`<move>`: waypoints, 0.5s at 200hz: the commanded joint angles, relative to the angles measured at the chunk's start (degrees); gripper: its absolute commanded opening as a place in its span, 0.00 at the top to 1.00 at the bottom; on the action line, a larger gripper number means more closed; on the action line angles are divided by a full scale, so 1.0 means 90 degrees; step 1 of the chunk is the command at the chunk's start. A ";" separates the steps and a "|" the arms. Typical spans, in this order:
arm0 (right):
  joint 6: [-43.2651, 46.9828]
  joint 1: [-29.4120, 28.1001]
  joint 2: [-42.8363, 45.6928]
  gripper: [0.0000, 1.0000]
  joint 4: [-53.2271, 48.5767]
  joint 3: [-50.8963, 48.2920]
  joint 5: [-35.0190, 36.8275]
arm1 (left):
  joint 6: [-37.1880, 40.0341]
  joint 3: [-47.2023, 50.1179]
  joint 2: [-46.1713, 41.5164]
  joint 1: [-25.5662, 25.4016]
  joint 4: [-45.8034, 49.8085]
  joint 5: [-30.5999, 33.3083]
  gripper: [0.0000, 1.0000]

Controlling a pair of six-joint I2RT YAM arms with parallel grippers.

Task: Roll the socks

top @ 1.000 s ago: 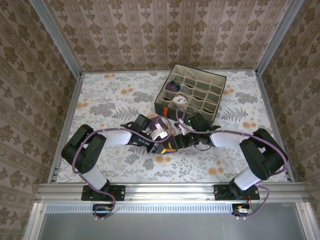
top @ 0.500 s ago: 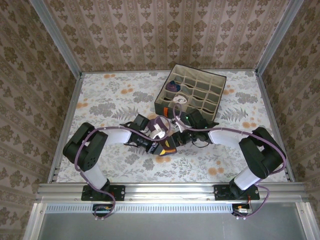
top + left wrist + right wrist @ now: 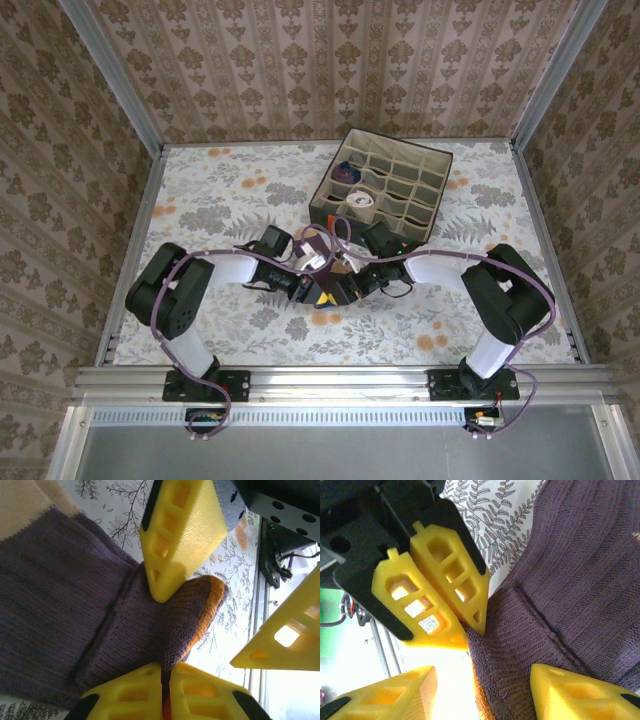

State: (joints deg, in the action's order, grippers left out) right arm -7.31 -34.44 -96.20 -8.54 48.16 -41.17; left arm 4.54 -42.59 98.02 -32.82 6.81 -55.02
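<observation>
Shifted leftward, right end effector [image 3: 484, 677] spread astride purple sock [image 3: 560, 580]; left end effector [image 3: 166, 669] pinching its edge, grey box [image 3: 439, 195] nearby

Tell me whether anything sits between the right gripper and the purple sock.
Nothing visible does. The right gripper is open with a finger on either side of the purple sock, and the left gripper is pinched shut on the sock's edge right beside it.

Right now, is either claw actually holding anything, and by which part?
The left gripper is shut on the purple sock, pinching its fabric edge beside the orange cuff. The right gripper is open, straddling that sock.
</observation>
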 commanded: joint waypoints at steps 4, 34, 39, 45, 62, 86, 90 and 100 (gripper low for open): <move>0.0326 -0.0012 -0.0052 0.48 -0.0446 0.0044 0.0089 | -0.0257 0.0047 0.0201 0.0148 -0.0170 -0.0270 1.00; 0.0468 -0.0068 -0.0054 0.48 -0.0617 0.0078 0.0323 | -0.0481 0.0139 0.0281 0.0227 -0.0469 -0.0330 1.00; 0.0501 -0.0100 -0.0046 0.48 -0.0645 0.0086 0.0384 | -0.0524 0.0167 0.0281 0.0246 -0.0528 -0.0340 1.00; 0.0544 -0.0139 -0.0043 0.48 -0.0690 0.0105 0.0471 | -0.0580 0.0199 0.0281 0.0266 -0.0623 -0.0364 1.00; 0.0615 -0.0285 -0.0060 0.51 -0.0770 0.0151 0.0706 | -0.0769 0.0295 0.0254 0.0306 -0.0905 -0.0439 1.00; 0.0520 -0.0371 -0.0123 0.72 -0.0741 0.0194 0.1008 | -0.0771 0.0365 0.0125 0.0307 -0.1057 -0.0479 1.00; 0.0494 -0.0366 -0.0124 0.77 -0.0750 0.0200 0.1069 | -0.0732 0.0392 0.0078 0.0307 -0.1079 -0.0469 1.00; 0.0454 -0.0340 -0.0126 0.87 -0.0796 0.0222 0.1143 | -0.0657 0.0491 -0.0067 0.0307 -0.1155 -0.0362 1.00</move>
State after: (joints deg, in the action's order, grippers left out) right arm -2.92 -37.34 -96.29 -12.60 48.84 -34.37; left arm -1.10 -39.72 99.74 -30.55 -0.40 -57.84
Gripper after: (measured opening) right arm 0.212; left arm 0.002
